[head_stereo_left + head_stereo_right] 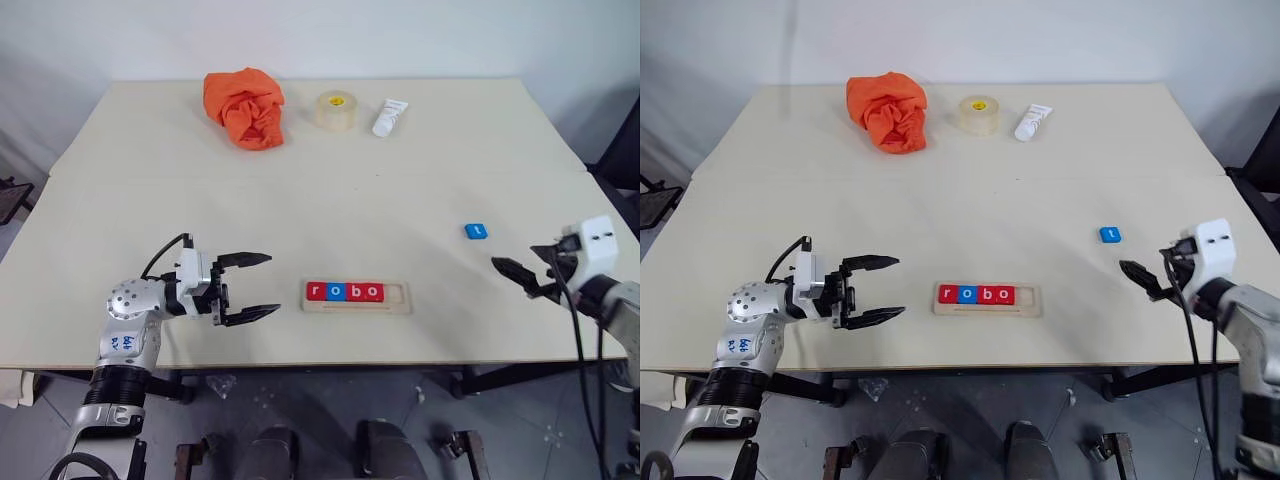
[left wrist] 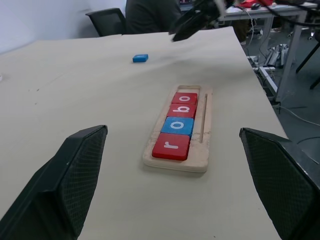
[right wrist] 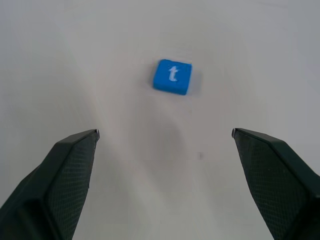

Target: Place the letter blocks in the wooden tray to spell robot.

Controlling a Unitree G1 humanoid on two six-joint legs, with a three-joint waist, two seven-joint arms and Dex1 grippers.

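The wooden tray (image 1: 400, 299) lies near the table's front edge and holds several letter blocks (image 1: 344, 292) reading r, o, b, o: red, blue, red, red. Its right end slot is bare. A blue block with a white t (image 1: 476, 231) lies loose on the table, to the right of and beyond the tray; the right wrist view shows the t block (image 3: 172, 76) ahead of the fingers. My right gripper (image 1: 513, 274) hangs open a short way right of and nearer than the t block, holding nothing. My left gripper (image 1: 252, 287) stands open left of the tray, pointing at it.
At the table's far side lie an orange crumpled cloth (image 1: 246, 107), a roll of tape (image 1: 336, 111) and a white tube (image 1: 390, 117). A black chair (image 2: 107, 21) and a seated person (image 2: 150, 15) are beyond the table's right end.
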